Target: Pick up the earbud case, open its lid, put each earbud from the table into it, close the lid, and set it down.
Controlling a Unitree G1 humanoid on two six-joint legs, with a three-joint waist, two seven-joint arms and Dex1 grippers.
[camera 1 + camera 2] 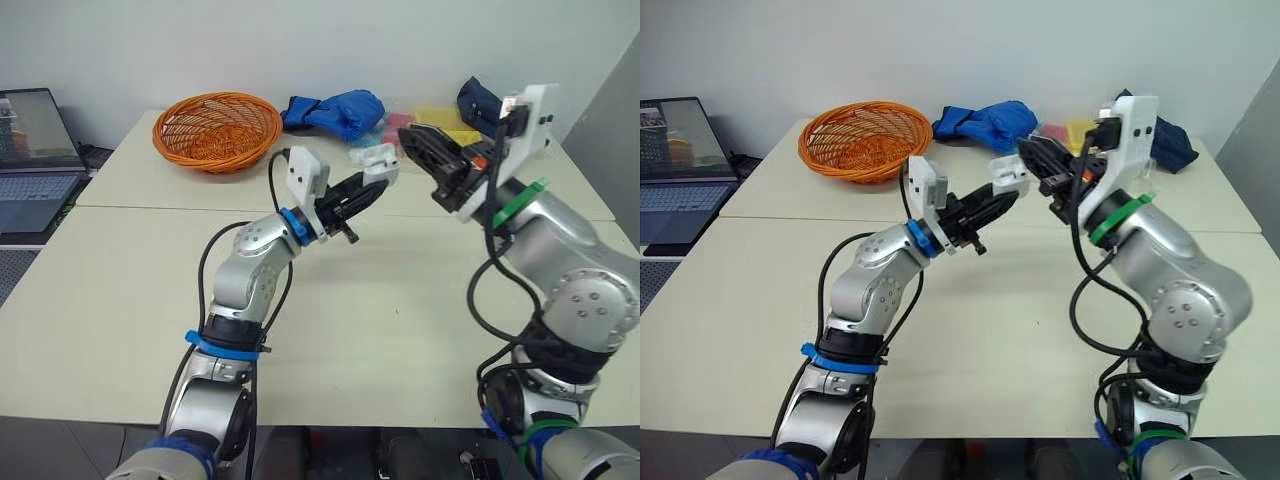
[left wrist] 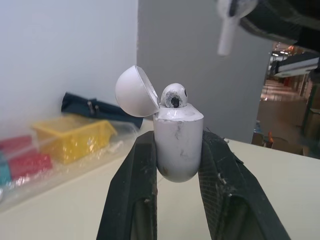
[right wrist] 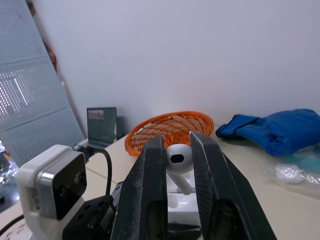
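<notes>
Above the pale beige table (image 1: 380,330), the left gripper (image 1: 362,195) clamps the small white glossy earbud case (image 2: 177,150) by its lower body, fingers closed snugly on either side, holding it upright in the air in front of the robot. The case's rounded lid (image 2: 135,91) stands swung open to one side, and one white earbud (image 2: 174,96) already sits in its socket. The right gripper (image 3: 177,142), just beside and slightly above the case, is nearly closed on the second white earbud (image 3: 178,161), pinching its bulb with the stem angled down toward the case below. Behind the arms are an orange woven basket (image 1: 217,128), a crumpled blue fabric bag (image 1: 335,110) and an open grey laptop (image 1: 35,150) off the table's left edge. The delicate part appears to lie ahead. If the stem meets the rim or the seated earbud rather than the empty socket, it could jam or twist out of the pinch. A hard downward push could pivot the smooth, rounded case between the left fingers. Letting go before the stem is seated would probably drop the earbud to the table, and a brush against the raised lid could knock it shut.
</notes>
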